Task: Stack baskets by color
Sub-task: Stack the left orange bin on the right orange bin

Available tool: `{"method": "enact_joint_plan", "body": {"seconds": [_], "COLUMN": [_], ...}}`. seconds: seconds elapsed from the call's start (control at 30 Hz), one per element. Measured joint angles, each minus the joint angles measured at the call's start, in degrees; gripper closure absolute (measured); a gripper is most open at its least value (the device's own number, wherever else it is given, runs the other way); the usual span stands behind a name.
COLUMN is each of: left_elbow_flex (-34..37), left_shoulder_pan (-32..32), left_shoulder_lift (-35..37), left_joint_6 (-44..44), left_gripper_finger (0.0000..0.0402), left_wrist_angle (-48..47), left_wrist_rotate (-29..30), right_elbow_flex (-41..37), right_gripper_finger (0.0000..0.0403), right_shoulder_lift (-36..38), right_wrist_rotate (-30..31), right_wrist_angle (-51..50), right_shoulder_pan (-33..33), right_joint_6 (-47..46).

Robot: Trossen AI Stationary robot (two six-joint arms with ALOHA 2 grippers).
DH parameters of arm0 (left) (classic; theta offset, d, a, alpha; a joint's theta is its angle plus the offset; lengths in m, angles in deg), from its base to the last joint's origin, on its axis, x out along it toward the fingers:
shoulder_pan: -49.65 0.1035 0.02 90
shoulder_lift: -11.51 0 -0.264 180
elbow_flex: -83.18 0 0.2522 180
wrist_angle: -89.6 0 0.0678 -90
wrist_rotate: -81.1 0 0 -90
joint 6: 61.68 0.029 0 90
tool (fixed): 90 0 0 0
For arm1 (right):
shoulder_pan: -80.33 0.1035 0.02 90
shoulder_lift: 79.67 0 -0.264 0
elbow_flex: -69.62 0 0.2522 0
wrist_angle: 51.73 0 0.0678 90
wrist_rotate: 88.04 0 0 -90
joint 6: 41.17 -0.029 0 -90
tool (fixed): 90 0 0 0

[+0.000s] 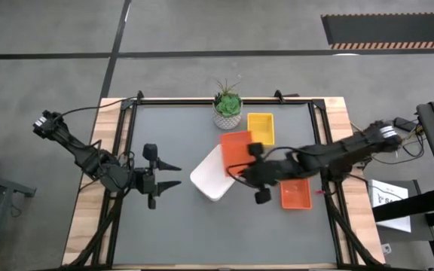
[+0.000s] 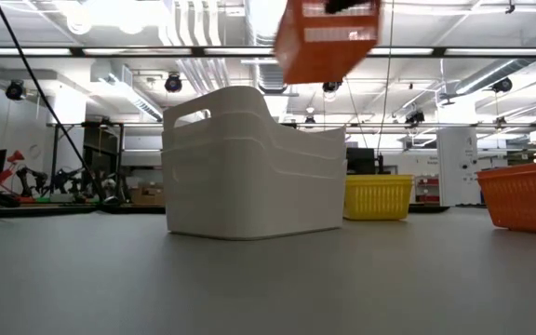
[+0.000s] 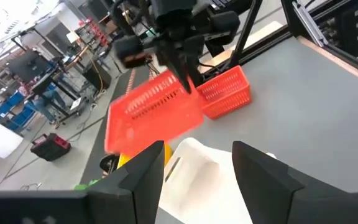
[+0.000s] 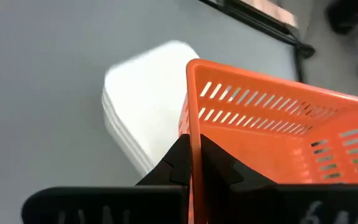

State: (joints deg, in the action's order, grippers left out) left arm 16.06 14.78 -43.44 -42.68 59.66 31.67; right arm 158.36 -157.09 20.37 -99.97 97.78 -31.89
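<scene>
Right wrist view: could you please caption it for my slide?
Right gripper holding orange basket above white baskets.

The right gripper [image 1: 241, 175] reaches in from three o'clock toward mid-table, fingers clamped tight on a raised orange slotted plastic basket [image 1: 236, 150]. The left gripper [image 1: 173, 175] waits at nine o'clock, fingers spread.

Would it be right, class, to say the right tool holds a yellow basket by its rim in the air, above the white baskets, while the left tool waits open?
Not quite: the basket in the right tool is orange, not yellow, as the right wrist view shows. The rest stands: gripped by its rim, it hangs above the white baskets while the left tool waits open.
</scene>
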Motion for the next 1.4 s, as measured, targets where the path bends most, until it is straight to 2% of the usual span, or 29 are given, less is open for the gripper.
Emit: {"method": "enact_joint_plan", "body": {"seconds": [0.13,0.37,0.53,0.7,0.87,1.1,1.4], "left_elbow_flex": [0.00,0.00,0.04,0.07,0.07,0.11,0.11], "left_shoulder_pan": [0.00,0.00,0.02,0.04,0.04,0.04,0.04], "left_shoulder_lift": [-0.10,-0.16,-0.16,-0.17,-0.21,-0.21,-0.21], "left_joint_6": [-0.02,-0.07,1.22,1.29,1.27,1.31,1.36], "left_gripper_finger": [0.0228,0.0228,0.0228,0.0228,0.0228,0.0228,0.0228], "left_wrist_angle": [0.89,1.08,2.63,2.59,2.53,3.35,4.45], "left_wrist_rotate": [0.15,0.27,0.46,0.45,0.44,0.44,0.44], "right_elbow_flex": [-5.97,-19.09,-28.71,-35.13,-37.16,-37.16,-36.68], "right_gripper_finger": [0.0394,0.0394,0.0394,0.0394,0.0394,0.0394,0.0394], "right_shoulder_lift": [5.55,15.90,20.50,20.76,19.75,19.60,19.66], "right_wrist_rotate": [7.51,16.83,20.09,20.90,23.48,23.52,21.64], "right_wrist_angle": [-1.23,-2.92,-2.49,-2.52,-2.59,-3.42,-12.59], "right_shoulder_pan": [6.30,17.52,24.62,30.68,35.53,40.83,46.13], "right_joint_6": [-4.25,-19.01,-30.67,-41.47,-45.67,-51.93,-64.00]}}
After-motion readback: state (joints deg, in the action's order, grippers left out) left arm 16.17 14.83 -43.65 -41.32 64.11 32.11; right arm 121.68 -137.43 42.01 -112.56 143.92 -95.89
